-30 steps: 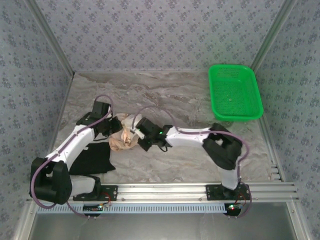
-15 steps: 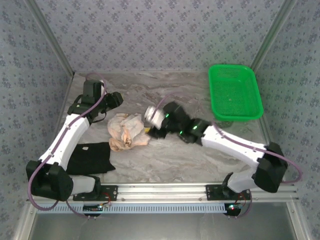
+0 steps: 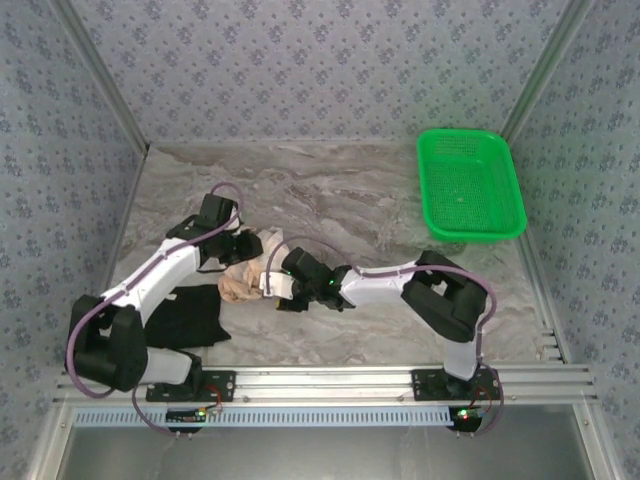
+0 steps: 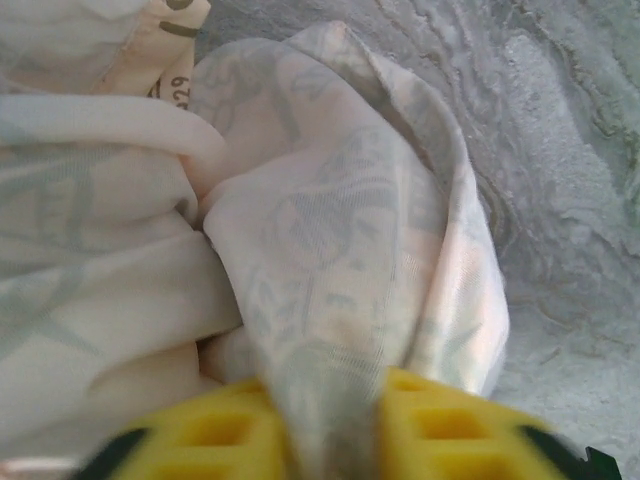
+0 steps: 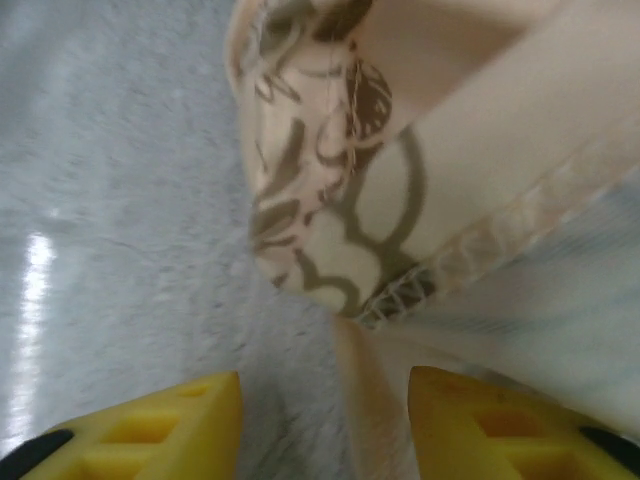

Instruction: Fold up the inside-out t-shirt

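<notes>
Limp, light t-shirt (image 4: 330,260), crumpled: left jaws pinch a thin fold; right jaws stand apart around another, beside the stitched hem (image 5: 500,238), probably the less sure hold.

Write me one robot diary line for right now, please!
inside-out t-shirt: crumpled heap, not folded | left jaws: shut on its fabric | right jaws: open at its edge | black garment: beside it
</notes>
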Available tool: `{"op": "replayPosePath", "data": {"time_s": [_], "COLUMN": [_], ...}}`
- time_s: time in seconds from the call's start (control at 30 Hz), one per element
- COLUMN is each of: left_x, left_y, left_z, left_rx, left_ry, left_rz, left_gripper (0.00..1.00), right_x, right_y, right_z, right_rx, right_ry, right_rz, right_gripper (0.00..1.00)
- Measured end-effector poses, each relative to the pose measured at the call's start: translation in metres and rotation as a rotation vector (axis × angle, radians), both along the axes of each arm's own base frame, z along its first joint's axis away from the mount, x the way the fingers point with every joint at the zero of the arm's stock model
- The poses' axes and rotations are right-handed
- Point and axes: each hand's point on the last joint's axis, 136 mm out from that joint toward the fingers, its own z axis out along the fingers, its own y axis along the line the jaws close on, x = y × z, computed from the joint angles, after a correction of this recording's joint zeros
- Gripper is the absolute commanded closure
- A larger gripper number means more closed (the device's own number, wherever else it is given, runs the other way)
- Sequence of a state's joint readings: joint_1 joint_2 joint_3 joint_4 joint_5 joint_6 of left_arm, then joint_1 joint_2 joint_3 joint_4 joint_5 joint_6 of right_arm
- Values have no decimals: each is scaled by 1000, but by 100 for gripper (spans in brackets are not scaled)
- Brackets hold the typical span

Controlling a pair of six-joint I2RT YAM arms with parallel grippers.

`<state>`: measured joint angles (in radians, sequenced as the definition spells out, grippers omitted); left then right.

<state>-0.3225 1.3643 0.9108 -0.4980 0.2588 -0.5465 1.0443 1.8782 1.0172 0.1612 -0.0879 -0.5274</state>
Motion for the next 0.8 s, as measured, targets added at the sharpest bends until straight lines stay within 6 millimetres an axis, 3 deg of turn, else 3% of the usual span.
{"op": "replayPosePath", "data": {"time_s": [0.07, 0.13, 0.3, 0.4, 0.47, 0.57, 0.73, 0.8], "left_x": [6, 14, 37, 42, 44, 51, 64, 71], "left_y": [-1, -2, 0, 7, 9, 10, 29, 46], "left_z": [-3, 3, 54, 91, 120, 166, 225, 237], "left_rx": [13, 19, -2, -29, -47, -73, -72, -43], "left_ry": [16, 12, -98, -187, -250, -363, -526, -563], "left_rz": [-2, -3, 24, 48, 57, 68, 142, 203], "left_gripper": [100, 100, 100, 100, 100, 100, 100, 100], "right_x": [6, 12, 22, 26, 32, 50, 84, 88], "right_y": [-1, -5, -31, -55, -68, -97, -178, -202], "right_z": [-6, -9, -8, 17, 51, 133, 274, 309], "right_rx": [2, 10, 27, 54, 111, 252, 476, 518], "right_ry": [-43, -86, -175, -221, -265, -359, -543, -589], "right_rz": [-13, -32, -100, -151, -192, -278, -478, -532], "right_gripper": [90, 99, 100, 100, 100, 100, 100, 100]}}
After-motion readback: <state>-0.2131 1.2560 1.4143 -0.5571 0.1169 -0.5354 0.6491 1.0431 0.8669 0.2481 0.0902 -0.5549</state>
